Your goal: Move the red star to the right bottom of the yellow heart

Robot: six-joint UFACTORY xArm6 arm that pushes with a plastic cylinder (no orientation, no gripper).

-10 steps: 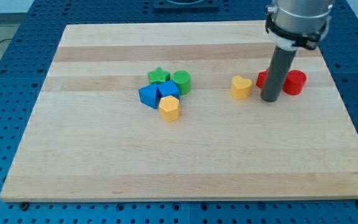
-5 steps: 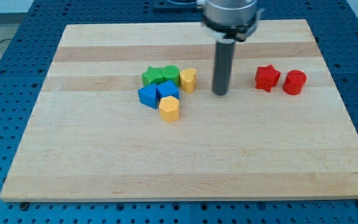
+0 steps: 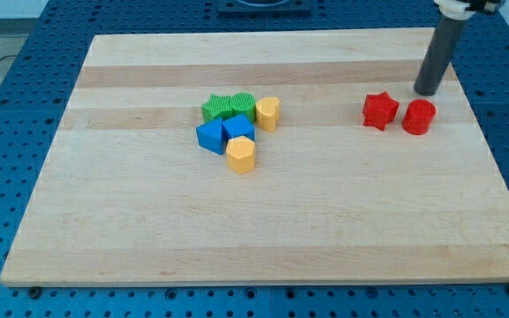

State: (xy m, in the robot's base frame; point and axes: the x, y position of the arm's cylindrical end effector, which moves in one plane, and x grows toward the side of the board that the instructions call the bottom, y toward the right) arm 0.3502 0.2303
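Camera view: my tip (image 3: 427, 93), the tool's lower end on the pale wooden tabletop (image 3: 263, 230), has no jaws to spread or pinch and touches nothing. Just below it sits the red cylinder block (image 3: 419, 117), with the red star block (image 3: 380, 110) to its lower left. Far left of the tip, the yellow heart block (image 3: 268, 113) touches a cluster of two green blocks (image 3: 229, 108), two blue blocks (image 3: 224, 133) and a yellow hexagonal block (image 3: 241, 154).

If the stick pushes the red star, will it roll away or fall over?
Probably neither. The red star sits low and flat on the wooden board, so it should slide. Its points may make it turn if my tip pushes off-centre. The red cylinder beside it might get nudged.
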